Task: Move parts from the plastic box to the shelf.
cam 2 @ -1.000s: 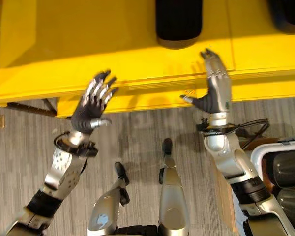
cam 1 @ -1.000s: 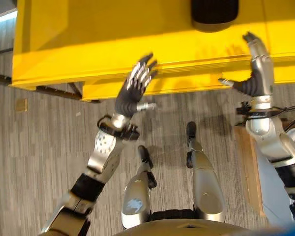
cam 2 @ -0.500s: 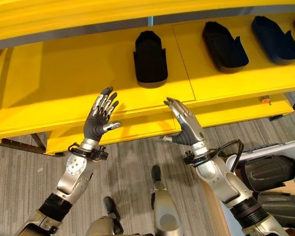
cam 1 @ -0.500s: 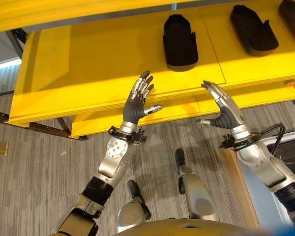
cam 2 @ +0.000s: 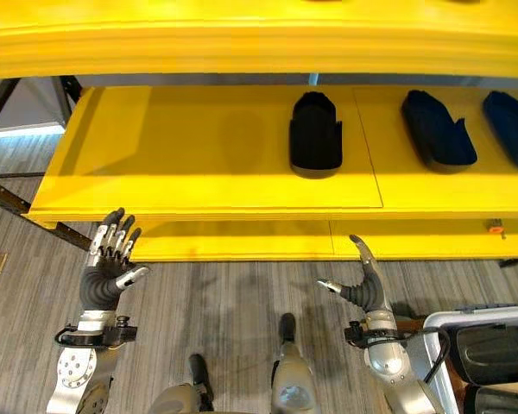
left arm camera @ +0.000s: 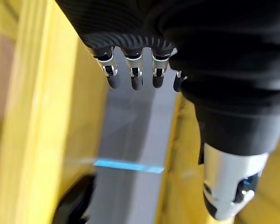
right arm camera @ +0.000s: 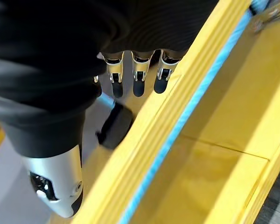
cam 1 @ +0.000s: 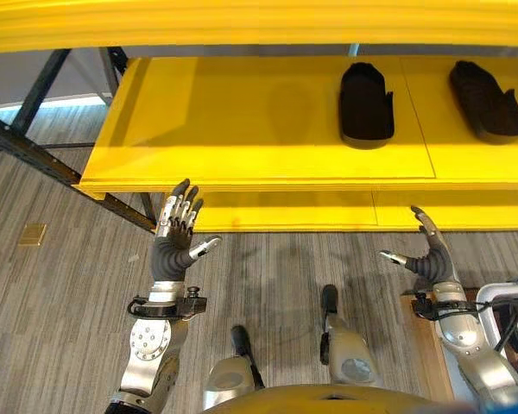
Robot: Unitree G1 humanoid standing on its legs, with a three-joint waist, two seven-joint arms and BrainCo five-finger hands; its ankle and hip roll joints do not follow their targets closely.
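Yellow is the shelf point(cam 1: 242, 129), a broad board that spans the far half of the scene, with a second yellow board above it along the far edge; on it lie black moulded parts, one point(cam 1: 366, 105) right of the middle and another point(cam 1: 487, 100) further right; the right eye view adds a third part point(cam 2: 511, 129), dark blue, at the far right edge of the shelf; that same view shows, at the near right corner, the pale rim of the plastic box point(cam 2: 440, 323) with a black part point(cam 2: 498, 351) lying in it, which the left eye view barely catches; the left robot hand point(cam 1: 174, 246) is raised in front of the shelf's near edge on the left, fingers straight and spread, thumb out, released and holding nothing; the right robot hand point(cam 1: 429, 259) is raised on the right, near the shelf's lower yellow board, fingers straight, thumb apart, likewise released and empty; the left wrist view looks past the straight fingertips point(left arm camera: 133, 77) at yellow boards and a grey gap between them; the right wrist view looks past its own fingertips point(right arm camera: 139, 79) along a yellow shelf edge, with one black part point(right arm camera: 114, 126) lying beyond them; grey striped floor point(cam 1: 69, 293) lies under both arms.
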